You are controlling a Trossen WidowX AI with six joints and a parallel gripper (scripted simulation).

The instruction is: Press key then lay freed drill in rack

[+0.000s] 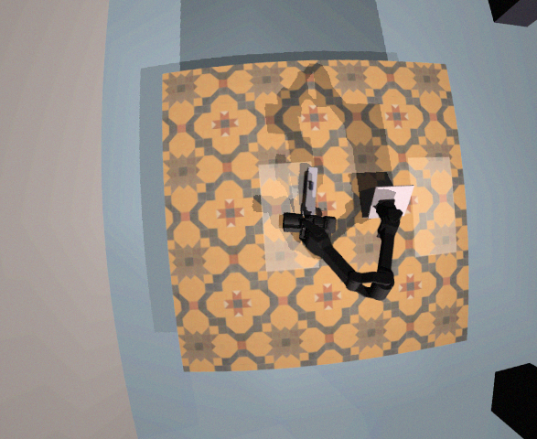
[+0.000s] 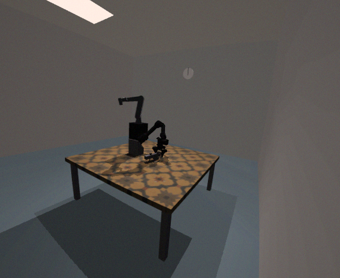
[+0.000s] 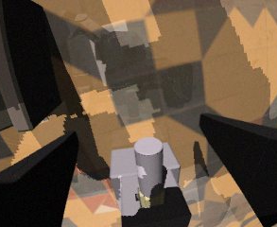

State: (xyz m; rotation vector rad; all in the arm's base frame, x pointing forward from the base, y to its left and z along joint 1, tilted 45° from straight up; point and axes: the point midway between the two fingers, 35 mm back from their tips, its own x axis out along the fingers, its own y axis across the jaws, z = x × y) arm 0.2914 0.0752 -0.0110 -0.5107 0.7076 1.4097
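A pale grey cylinder point(image 3: 148, 163), probably the drill's shank, stands upright in a grey block point(image 3: 124, 163) in the wrist view. A small yellowish part point(image 3: 145, 200) shows at its foot. The block seems to be the end of the long grey bar point(image 1: 310, 193) point(image 2: 152, 156). I cannot make out the key. A dark grooved block point(image 3: 31, 71), possibly the rack, is at the upper left of the wrist view. My gripper point(image 3: 141, 129) is open. Its fingers stand to either side of the cylinder, without touching it. The top and exterior views show the gripper small and dark, over the bar's end.
The patterned table point(image 1: 237, 345) point(image 2: 128, 180) carries the bar and the arm. The arm's base has a white-topped box point(image 1: 402, 194) beside it, with a dark side. Pale light patches and shadows cross the table. A second arm point(image 2: 139, 109) stands behind, above a black box point(image 2: 137, 130).
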